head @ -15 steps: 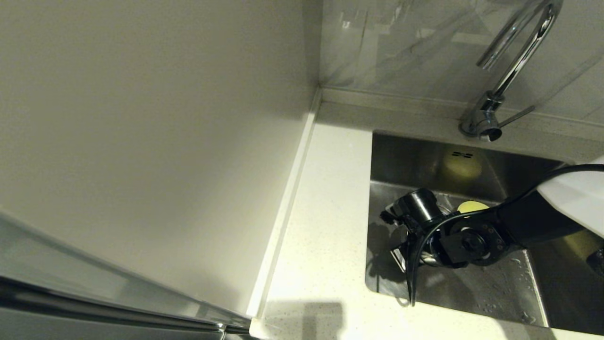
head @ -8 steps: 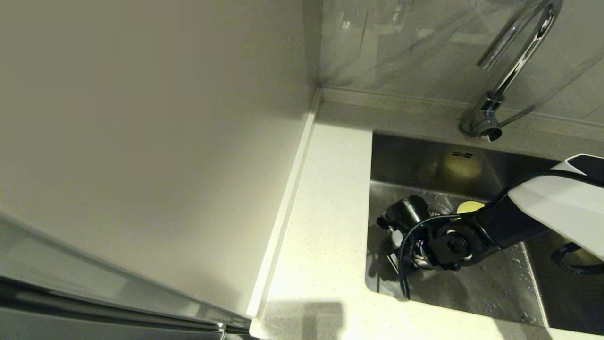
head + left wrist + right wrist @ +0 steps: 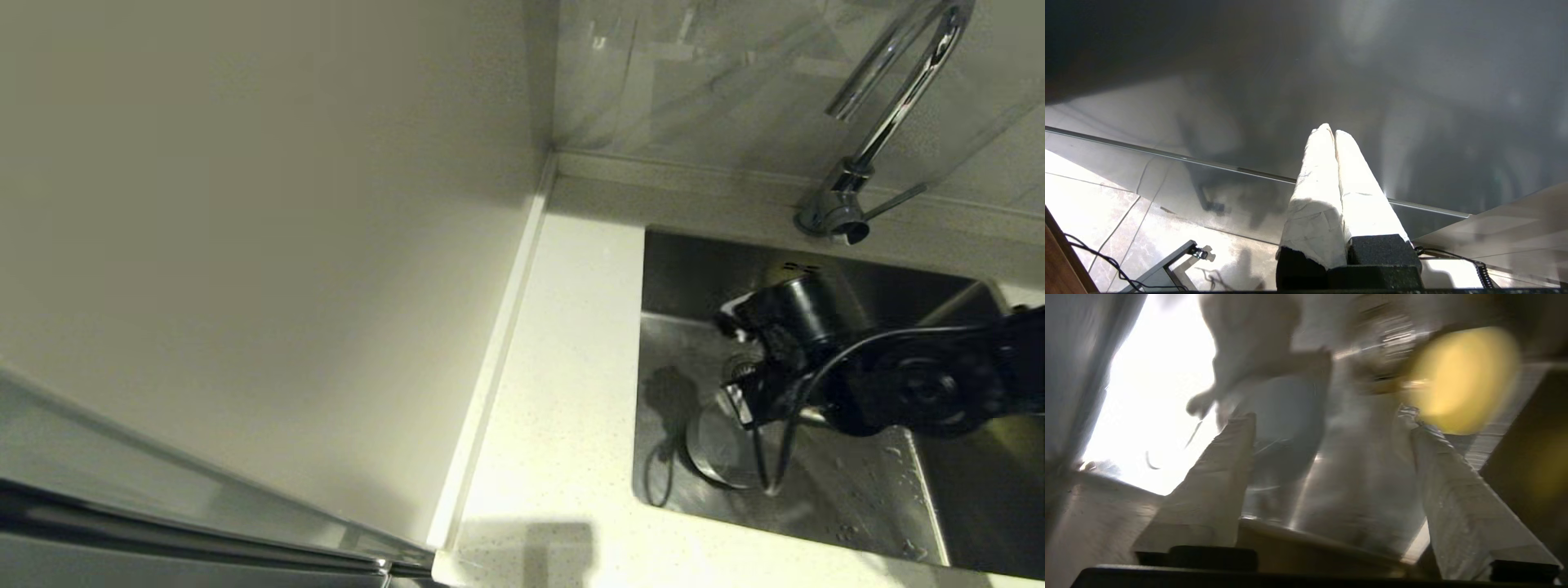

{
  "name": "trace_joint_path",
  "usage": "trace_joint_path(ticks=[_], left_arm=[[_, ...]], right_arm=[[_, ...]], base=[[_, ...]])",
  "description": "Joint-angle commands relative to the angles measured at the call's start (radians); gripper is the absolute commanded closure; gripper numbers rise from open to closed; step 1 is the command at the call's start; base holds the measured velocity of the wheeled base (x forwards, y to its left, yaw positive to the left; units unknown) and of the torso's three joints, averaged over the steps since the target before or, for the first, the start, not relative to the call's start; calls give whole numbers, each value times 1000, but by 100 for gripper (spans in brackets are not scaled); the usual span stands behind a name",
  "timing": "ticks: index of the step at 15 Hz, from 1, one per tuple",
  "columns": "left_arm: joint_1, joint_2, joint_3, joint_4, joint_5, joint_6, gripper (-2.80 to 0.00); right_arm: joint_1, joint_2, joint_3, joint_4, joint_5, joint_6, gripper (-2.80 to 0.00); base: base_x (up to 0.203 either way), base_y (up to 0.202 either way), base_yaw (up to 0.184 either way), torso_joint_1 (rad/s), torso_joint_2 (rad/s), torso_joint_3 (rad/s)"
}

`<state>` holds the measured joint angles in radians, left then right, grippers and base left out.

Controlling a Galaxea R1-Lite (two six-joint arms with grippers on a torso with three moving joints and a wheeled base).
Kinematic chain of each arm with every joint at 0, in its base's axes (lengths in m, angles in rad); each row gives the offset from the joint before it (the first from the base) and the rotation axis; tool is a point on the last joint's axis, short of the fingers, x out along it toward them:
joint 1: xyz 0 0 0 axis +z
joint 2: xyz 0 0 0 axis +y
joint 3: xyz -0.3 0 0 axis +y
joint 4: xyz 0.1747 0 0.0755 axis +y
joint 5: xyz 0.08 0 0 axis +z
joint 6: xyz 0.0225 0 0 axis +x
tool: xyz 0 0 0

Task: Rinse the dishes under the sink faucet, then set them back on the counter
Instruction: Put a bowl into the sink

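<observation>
A pale blue-grey bowl [image 3: 709, 457] lies on the floor of the steel sink [image 3: 678, 278], near its front left corner. My right gripper [image 3: 1333, 424] hangs open above the sink floor with nothing between its fingers, and its wrist sits behind and to the right of that bowl. A blurred yellow bowl [image 3: 1461, 375] shows beyond one fingertip in the right wrist view; the arm hides it in the head view. The chrome faucet [image 3: 890, 106] rises behind the sink. My left gripper [image 3: 1331, 130] is shut and parked away from the sink.
The white speckled counter [image 3: 555, 392] runs along the sink's left side and front edge. A cream wall panel [image 3: 245, 245] stands left of it. The faucet's thin lever [image 3: 894, 202] points right. Water drops lie on the sink floor [image 3: 857, 506].
My right gripper has opened, then risen and moved back and to the right. The blue-grey bowl now lies partly uncovered on the sink floor where the gripper was.
</observation>
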<state>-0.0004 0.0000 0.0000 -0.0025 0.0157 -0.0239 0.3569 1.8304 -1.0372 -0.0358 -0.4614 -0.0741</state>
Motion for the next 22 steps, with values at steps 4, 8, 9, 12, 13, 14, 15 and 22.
trace_joint_path(ticks=[4, 8, 9, 12, 13, 14, 15, 22], left_arm=[[-1, -3, 0, -1, 0, -1, 0], [0, -3, 0, -1, 1, -1, 0], [-1, -3, 0, -1, 0, -1, 0], [0, -3, 0, -1, 0, -1, 0], [0, -3, 0, -1, 1, -1, 0], [0, -3, 0, -1, 0, -1, 0], [0, -3, 0, -1, 1, -1, 0], [-1, -3, 0, -1, 0, -1, 0]], right_arm=[[-534, -508, -8, 186, 231, -171, -280], [-1192, -543, -114, 470, 563, -430, -280], [-1309, -536, -143, 559, 623, -485, -280], [-1480, -497, -264, 961, 710, -581, -280], [-1500, -492, -308, 1096, 707, -590, -280], [-1509, -490, -348, 1221, 702, -594, -280], [-1515, -488, -398, 1349, 699, -595, -280], [-1519, -269, -612, 1565, 625, -322, -280]], base=[[0, 0, 0, 0, 0, 0], [0, 0, 0, 0, 0, 0], [0, 0, 0, 0, 0, 0], [0, 0, 0, 0, 0, 0], [0, 0, 0, 0, 0, 0], [0, 0, 0, 0, 0, 0], [0, 0, 0, 0, 0, 0], [0, 0, 0, 0, 0, 0]])
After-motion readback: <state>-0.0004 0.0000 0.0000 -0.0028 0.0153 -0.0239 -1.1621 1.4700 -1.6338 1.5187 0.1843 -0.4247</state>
